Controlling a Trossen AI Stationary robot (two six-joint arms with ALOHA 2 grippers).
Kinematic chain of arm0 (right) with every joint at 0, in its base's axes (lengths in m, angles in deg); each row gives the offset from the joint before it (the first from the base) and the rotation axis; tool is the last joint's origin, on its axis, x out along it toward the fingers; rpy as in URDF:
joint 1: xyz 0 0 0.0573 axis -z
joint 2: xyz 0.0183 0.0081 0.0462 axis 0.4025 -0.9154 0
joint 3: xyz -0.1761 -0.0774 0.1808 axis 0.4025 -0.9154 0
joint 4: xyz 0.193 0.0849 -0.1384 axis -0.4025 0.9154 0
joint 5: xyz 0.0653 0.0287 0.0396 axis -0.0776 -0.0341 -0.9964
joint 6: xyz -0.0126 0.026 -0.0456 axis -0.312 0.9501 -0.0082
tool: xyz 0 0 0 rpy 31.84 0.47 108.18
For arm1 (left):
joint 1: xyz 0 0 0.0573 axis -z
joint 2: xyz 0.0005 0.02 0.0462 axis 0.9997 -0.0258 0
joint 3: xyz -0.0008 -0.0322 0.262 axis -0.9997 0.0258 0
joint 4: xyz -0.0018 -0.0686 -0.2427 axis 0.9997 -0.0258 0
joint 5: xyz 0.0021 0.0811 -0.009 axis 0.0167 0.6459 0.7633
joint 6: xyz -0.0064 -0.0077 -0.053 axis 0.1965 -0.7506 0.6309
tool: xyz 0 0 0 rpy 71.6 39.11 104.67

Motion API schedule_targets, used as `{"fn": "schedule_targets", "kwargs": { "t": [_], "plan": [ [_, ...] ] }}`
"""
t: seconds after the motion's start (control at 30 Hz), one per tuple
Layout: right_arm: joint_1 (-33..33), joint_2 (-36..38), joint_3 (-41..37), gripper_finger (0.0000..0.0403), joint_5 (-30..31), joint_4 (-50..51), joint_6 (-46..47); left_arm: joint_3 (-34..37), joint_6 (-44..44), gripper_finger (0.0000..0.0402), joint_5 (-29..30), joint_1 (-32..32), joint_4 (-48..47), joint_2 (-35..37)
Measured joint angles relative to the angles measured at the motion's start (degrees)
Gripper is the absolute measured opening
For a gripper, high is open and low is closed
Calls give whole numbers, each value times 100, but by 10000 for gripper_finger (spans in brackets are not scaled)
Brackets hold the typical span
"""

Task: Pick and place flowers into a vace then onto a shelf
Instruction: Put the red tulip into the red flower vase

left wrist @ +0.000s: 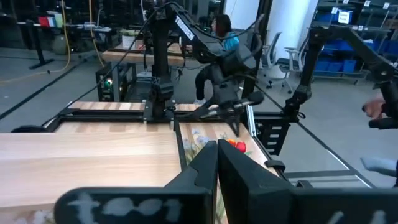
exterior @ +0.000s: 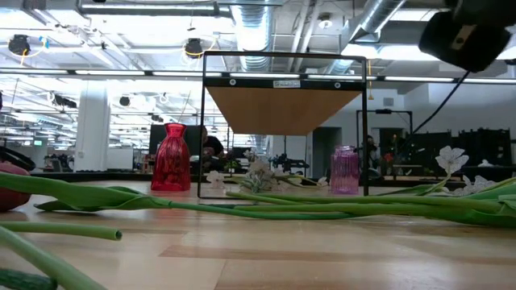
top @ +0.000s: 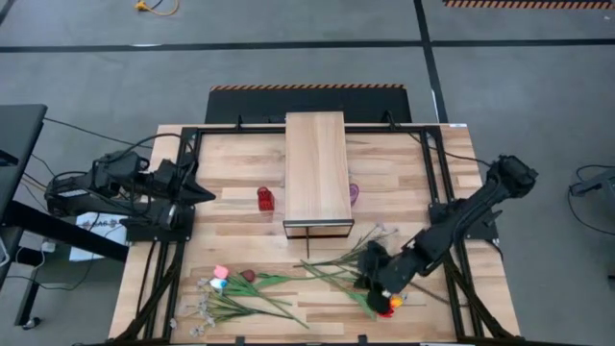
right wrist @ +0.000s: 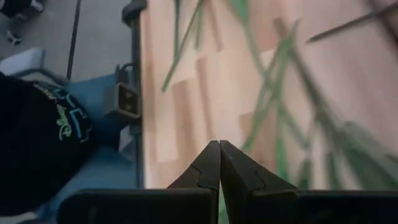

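The flowers lie on the slatted tabletop near its near edge. One bunch has pink, white and maroon tulips (top: 231,277) with pale sprays (top: 197,312). Another has red and yellow tulips (top: 389,304) with crossed green stems (top: 336,261). The stems run across the low view (exterior: 266,211). My right gripper (top: 375,279) (right wrist: 219,149) is shut and hovers over that second bunch's stems, holding nothing. My left gripper (top: 207,195) (left wrist: 217,152) is shut and waits by the table's left edge. The shelf (top: 317,168) (exterior: 282,109) stands mid-table. A red vase (top: 265,198) (exterior: 171,157) and a pink vase (top: 354,193) (exterior: 344,171) flank it.
A black frame (top: 437,183) runs along the table's sides and far edge. Bare wood (top: 240,163) lies between the left arm and the shelf. A person (left wrist: 224,31) sits in the room beyond the table. Cables (top: 58,250) hang off the table's left side.
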Motion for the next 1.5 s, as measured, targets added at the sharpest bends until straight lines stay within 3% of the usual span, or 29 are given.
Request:
{"fn": "schedule_targets", "kwargs": {
  "t": [0.37, 0.5, 1.03, 1.5],
  "plan": [
    [-36, -1405, 973, 120, -403, 771, 692, 0, -50, 0, 4, 1, 0, -2],
    [-22, -1769, 1203, 143, -487, 954, 1104, 0, -47, 0, 4, 0, -24, -2],
    [-175, -2484, 1596, 114, -1030, 1504, 1677, 0, -46, 0, 5, -1, -162, -2],
    [-153, -2597, 1810, 113, -1081, 1858, 1321, 0, 0, 0, 1, 1, -384, -2]
  ]
}}
